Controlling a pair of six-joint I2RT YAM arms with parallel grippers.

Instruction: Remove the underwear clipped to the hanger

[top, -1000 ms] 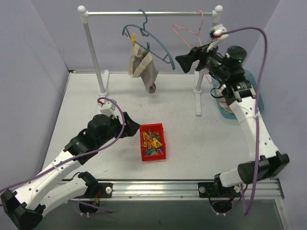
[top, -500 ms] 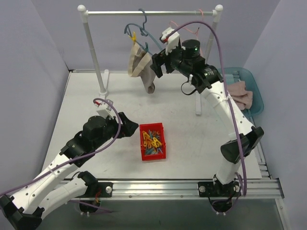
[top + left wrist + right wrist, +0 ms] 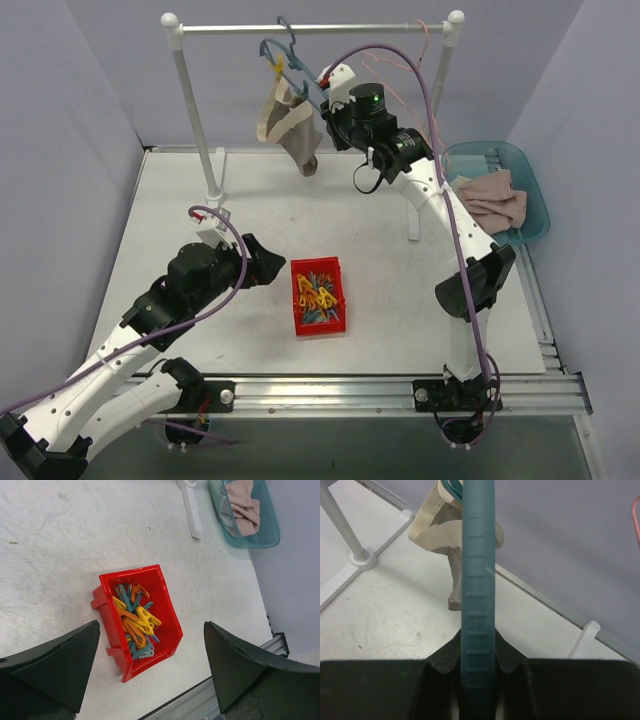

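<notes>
Leftmost, the left tool [image 3: 268, 262] hovers well above the pale, scuffed counter [image 3: 200, 200], its black wedge fingers spread wide and empty. Beside it sits a boxy red plastic bin [image 3: 169, 607] of yellow, orange and teal pegs [image 3: 135, 622]. Further along, the underwear [image 3: 291, 125], soft beige and crumpled, hangs from a teal plastic hanger [image 3: 297, 78] on the grey rail [image 3: 230, 28]. Its long axis runs vertical, the narrow end pointing down at the counter. The right tool [image 3: 478, 670] is clamped tight on the hanger's ribbed arm. Rightmost, a teal basket [image 3: 478, 154] holds pinkish laundry [image 3: 492, 195].
</notes>
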